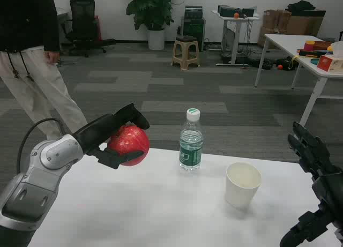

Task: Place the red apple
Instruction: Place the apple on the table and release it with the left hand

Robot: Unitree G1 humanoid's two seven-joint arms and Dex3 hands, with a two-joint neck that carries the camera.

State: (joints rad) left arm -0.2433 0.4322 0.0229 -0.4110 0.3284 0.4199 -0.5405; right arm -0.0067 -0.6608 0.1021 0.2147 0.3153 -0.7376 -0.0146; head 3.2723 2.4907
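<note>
Left hand (115, 137) grips red apple (128, 144) above white bench (134, 204), carry step; next likely lowering, release left of water bottle (191, 141); right hand (316, 188) empty, fingers apart

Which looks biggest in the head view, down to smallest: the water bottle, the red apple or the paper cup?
1. Water bottle, plainly the tallest.
2 and 3. Red apple and paper cup look much alike, so I won't rank them; the apple is held up off the table by the left hand, which makes comparing unsure.
</note>
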